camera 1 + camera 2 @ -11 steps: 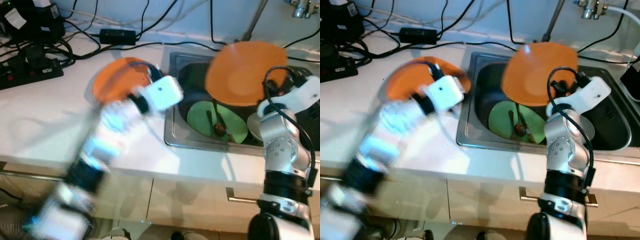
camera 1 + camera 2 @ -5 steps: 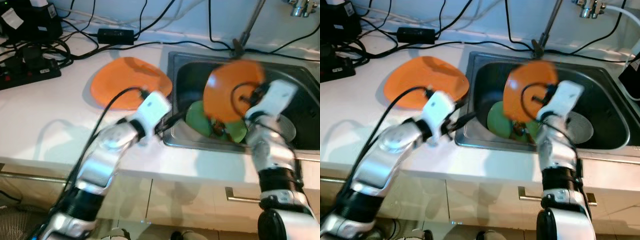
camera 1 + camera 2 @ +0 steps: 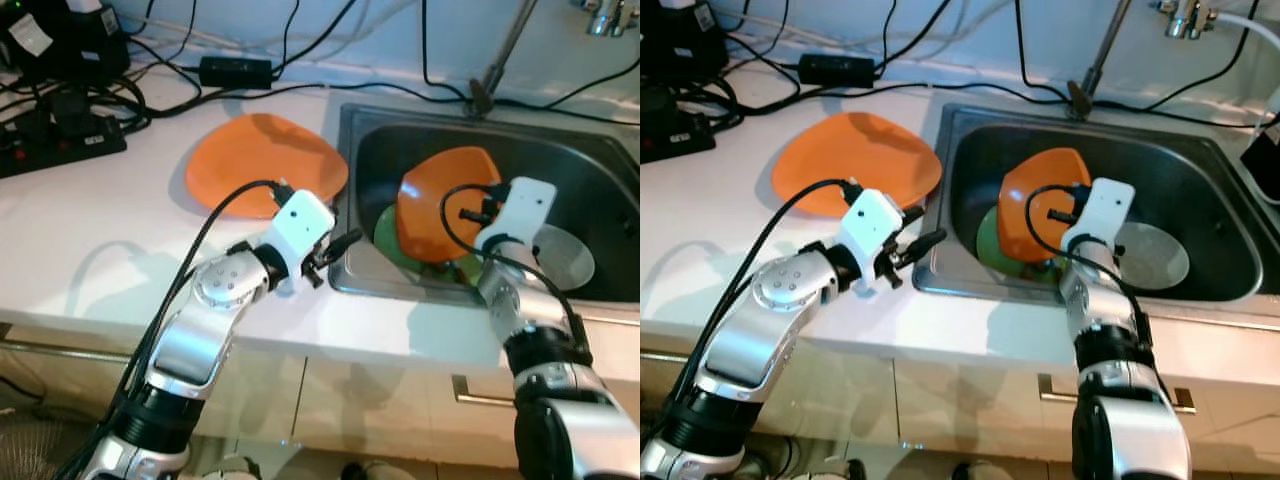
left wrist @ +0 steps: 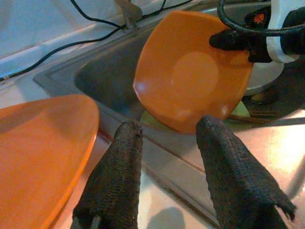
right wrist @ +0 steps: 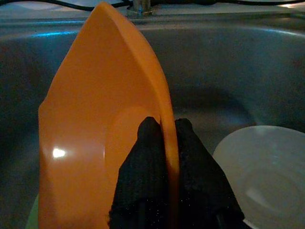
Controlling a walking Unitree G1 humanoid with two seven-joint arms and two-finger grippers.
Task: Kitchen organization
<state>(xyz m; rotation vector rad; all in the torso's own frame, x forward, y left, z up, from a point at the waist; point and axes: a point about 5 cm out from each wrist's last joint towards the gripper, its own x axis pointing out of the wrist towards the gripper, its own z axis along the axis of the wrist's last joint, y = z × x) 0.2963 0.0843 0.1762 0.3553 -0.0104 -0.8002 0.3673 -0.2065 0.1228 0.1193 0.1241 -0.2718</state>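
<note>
The right end effector (image 5: pixel 163 143) pinches the rim of a glossy orange squarish plate (image 3: pixel 440 205), tilted on edge inside the steel sink (image 3: pixel 600 170). The left end effector (image 4: pixel 169 152) is spread at the sink edge. A matching orange plate (image 3: pixel 262 160) lies flat on the white worktop (image 3: pixel 90 240).

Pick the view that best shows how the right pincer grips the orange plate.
The right wrist view: both fingers pinch the orange plate rim between them. Eye views show the right pincer in front of the plate; the left wrist view shows it side-on.

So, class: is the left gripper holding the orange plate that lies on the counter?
No: the left gripper is open and holds nothing, beside the orange plate lying flat on the counter.
</note>
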